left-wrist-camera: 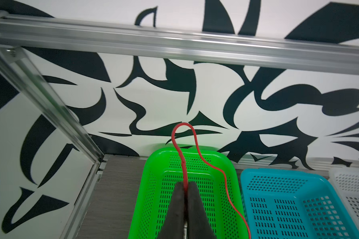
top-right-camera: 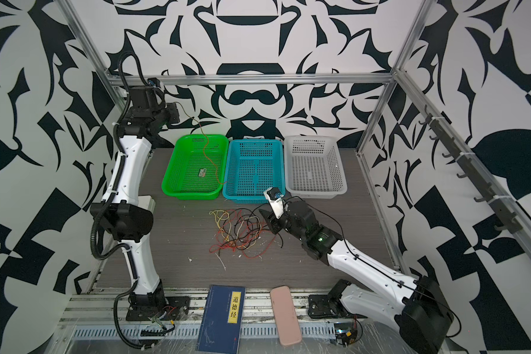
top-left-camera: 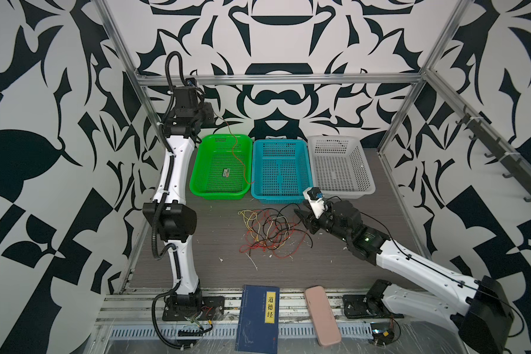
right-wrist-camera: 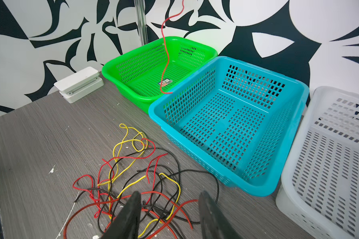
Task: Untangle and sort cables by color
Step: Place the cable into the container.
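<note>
My left gripper [left-wrist-camera: 186,185] pinches one red cable [left-wrist-camera: 182,123] over the green basket [left-wrist-camera: 216,153]; right gripper [right-wrist-camera: 170,193] half-open, empty, tangle [right-wrist-camera: 133,175] unsorted.

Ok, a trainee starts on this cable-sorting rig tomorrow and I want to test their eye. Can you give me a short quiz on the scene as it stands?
1. True or false: the left tool is shut on a red cable.
2. The right tool, over the cable tangle, is: A open; B shut on a yellow cable; C out of view.
3. Which basket does the held cable hang over?

Key: 1 true; 2 A; 3 the green basket.
</note>
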You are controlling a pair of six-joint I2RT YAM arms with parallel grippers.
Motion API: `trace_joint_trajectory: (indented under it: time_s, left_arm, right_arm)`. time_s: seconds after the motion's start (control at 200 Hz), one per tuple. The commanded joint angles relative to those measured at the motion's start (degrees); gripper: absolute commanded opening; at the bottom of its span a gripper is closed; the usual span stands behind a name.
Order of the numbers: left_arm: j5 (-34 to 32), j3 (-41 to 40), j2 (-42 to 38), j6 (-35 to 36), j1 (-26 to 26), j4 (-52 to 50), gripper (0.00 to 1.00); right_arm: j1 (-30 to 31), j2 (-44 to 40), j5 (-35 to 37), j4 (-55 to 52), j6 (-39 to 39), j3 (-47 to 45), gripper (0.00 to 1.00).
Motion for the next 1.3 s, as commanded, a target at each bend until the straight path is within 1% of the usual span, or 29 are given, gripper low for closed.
trace_joint_trajectory:
  time_s: [0.0, 0.1, 0.22, 0.415, 0.735, 1.06, 1.296]
  left_arm:
    - [2.4, 2.8, -3.5, -1.7, 0.6, 1.5, 0.0]
    - [3.1, 3.2, -4.9, -2.0, 0.6, 1.5, 0.0]
    - [3.1, 1.1, -6.6, -2.0, 0.6, 3.6, 0.0]
    - [3.9, -0.9, -4.3, -1.8, 1.3, 3.8, 0.0]
    - [3.3, -9.6, -2.1, -1.8, 1.4, 7.2, 0.0]
    - [1.8, -18.0, -0.9, 0.4, 1.4, 11.0, 0.0]
    - [2.2, -29.3, -1.4, -0.2, 0.9, 17.0, 0.0]
  right_arm:
    - [0.2, 1.3, -0.8, 2.7, 0.7, 0.6, 0.49]
    - [0.2, 3.1, -1.5, 3.8, 1.5, 1.0, 0.49]
    - [0.2, 4.4, -2.3, 5.3, 2.7, 1.2, 0.49]
    - [0.2, 5.1, -3.0, 5.5, 3.5, 1.9, 0.49]
    - [0.2, 3.2, -2.1, 3.5, 2.8, 1.6, 0.48]
    - [0.2, 2.2, -1.9, 3.2, 2.9, 0.2, 0.48]
    - [0.2, 0.9, -1.3, 2.7, 3.0, -1.0, 0.48]
